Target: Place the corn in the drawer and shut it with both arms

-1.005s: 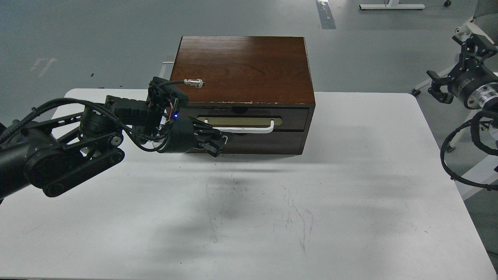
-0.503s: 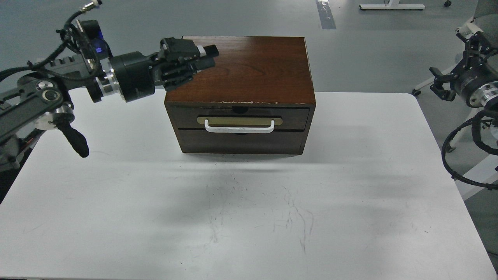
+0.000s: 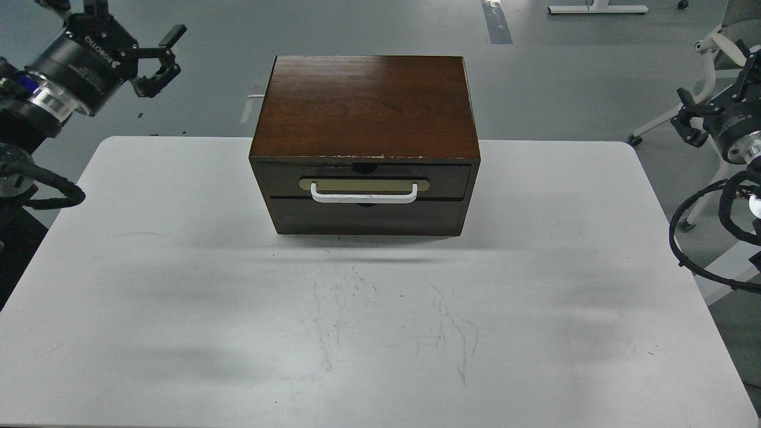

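Apparently the drawer (image 3: 362, 181) is sitting flush in the front of the wooden box (image 3: 365, 107), with its white bar handle (image 3: 364, 195) showing at the middle of the front. No corn is being seen anywhere; whether it is lying inside cannot be told.

The left gripper (image 3: 160, 62) is being held up at about ten o'clock from the box, well apart from it, its fingers spread and nothing being carried between them. The right gripper (image 3: 689, 122) is being kept at about three o'clock, beyond the edge of the white table (image 3: 178, 267); it is showing small and dark, but its jaws are apart.

From either gripper the handle is lying well away, toward four o'clock of the left one and toward eight o'clock of the right.

Little is judged to be at risk. If the drawer is not fully seated, a gap could be remaining unnoticed. Were the corn not inside, the task would be counting as unfinished. A careless return of an arm could be knocking the box across the table.
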Robot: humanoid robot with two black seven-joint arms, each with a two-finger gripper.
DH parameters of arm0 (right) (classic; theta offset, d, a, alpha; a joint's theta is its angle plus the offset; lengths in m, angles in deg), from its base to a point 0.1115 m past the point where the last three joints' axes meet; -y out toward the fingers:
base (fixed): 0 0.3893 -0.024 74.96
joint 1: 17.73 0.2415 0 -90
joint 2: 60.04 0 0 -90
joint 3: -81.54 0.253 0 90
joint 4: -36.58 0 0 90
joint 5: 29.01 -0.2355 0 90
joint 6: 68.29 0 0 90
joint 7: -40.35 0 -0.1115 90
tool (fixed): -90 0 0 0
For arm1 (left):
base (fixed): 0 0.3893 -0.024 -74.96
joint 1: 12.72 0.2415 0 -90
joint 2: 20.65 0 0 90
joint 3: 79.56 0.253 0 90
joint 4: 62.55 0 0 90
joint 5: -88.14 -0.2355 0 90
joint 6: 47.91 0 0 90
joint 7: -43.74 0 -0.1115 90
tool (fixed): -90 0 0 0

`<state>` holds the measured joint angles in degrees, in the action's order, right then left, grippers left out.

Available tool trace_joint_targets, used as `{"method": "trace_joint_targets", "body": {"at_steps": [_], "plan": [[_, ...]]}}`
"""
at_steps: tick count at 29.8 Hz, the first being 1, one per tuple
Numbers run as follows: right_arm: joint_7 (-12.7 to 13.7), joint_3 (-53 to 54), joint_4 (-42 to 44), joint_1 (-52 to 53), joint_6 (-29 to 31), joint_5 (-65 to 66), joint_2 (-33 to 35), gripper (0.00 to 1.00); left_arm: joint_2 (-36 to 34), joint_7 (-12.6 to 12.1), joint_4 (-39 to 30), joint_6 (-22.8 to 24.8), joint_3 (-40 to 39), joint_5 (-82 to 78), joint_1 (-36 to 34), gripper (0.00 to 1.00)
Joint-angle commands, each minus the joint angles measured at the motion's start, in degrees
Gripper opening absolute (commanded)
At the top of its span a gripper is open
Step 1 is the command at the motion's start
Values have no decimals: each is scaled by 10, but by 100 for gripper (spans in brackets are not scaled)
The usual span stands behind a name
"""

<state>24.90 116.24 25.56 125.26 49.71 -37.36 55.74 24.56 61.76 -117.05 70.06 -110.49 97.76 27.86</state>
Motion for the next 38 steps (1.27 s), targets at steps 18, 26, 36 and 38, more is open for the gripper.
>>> {"method": "trace_joint_targets", "body": {"at_steps": [18, 26, 36, 38], "plan": [[-1, -2, -1, -19, 0, -14, -23, 100, 121, -3, 277, 0, -1, 83, 63, 98], [11, 6, 0, -39, 0, -75, -61, 100, 124, -3, 276, 0, -1, 80, 63, 98], [2, -1, -1, -30, 0, -72, -73, 100, 123, -3, 271, 0, -2, 80, 63, 98], [2, -1, -1, -30, 0, -72, -69, 100, 123, -3, 267, 0, -2, 80, 63, 98]]}}
